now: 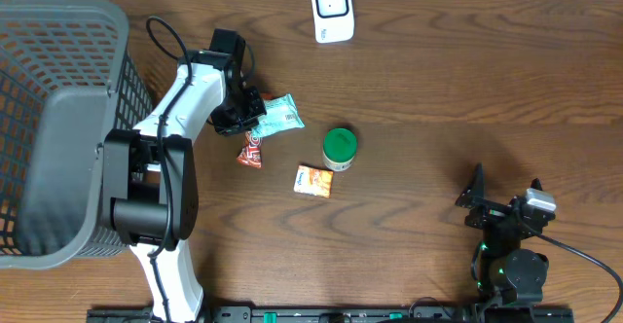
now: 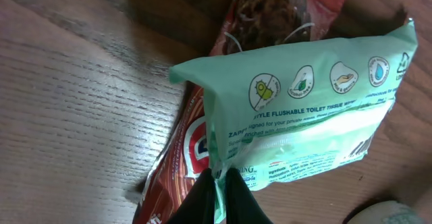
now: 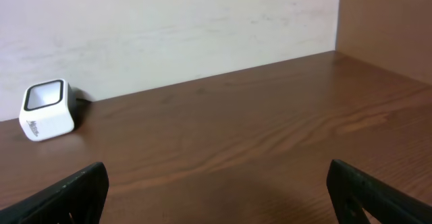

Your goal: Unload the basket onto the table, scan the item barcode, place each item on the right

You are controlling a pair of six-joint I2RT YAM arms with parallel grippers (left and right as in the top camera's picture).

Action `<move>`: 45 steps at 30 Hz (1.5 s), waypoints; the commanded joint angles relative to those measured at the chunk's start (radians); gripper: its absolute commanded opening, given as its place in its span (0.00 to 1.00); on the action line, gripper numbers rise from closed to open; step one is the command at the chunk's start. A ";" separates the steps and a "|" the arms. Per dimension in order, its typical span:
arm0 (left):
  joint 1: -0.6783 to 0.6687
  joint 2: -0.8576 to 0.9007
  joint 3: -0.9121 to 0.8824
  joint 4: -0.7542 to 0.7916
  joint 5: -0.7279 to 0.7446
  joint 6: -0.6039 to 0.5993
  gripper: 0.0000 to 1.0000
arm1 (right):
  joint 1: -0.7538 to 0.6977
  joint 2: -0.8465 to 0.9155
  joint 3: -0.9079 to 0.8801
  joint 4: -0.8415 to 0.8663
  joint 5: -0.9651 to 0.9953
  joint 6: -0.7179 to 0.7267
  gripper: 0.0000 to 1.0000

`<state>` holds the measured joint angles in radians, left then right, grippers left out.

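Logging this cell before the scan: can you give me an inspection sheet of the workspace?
Surface: brown wooden table, no spills seen.
Job's things: white box-shaped barcode scanner at far edge; mint-green plastic wipes packet.
Clutter: red snack packet, small orange sachet, green-lidded round tub, grey mesh basket.
Grippers: left gripper shut on the wipes packet; right gripper open, empty.
Cables: black cable looped near left gripper; second black cable toward right edge.
Surroundings: pale wall.

Dk wood table [image 1: 438, 70], plain wht wall [image 3: 169, 21] behind
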<state>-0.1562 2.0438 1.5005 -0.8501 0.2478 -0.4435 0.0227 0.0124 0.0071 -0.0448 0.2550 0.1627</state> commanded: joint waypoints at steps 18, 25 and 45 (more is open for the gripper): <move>0.074 -0.158 0.004 -0.028 -0.026 0.159 0.08 | -0.003 -0.003 -0.002 -0.004 0.002 -0.014 0.99; 0.076 -0.158 0.003 -0.043 -0.025 0.159 0.08 | -0.003 -0.003 -0.002 -0.004 0.002 -0.014 0.99; 0.132 -0.122 -0.010 0.008 0.163 0.111 0.98 | -0.003 -0.003 -0.002 -0.004 0.002 -0.014 0.99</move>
<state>-0.0288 1.8896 1.5002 -0.8574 0.3084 -0.3412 0.0227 0.0124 0.0071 -0.0444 0.2550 0.1627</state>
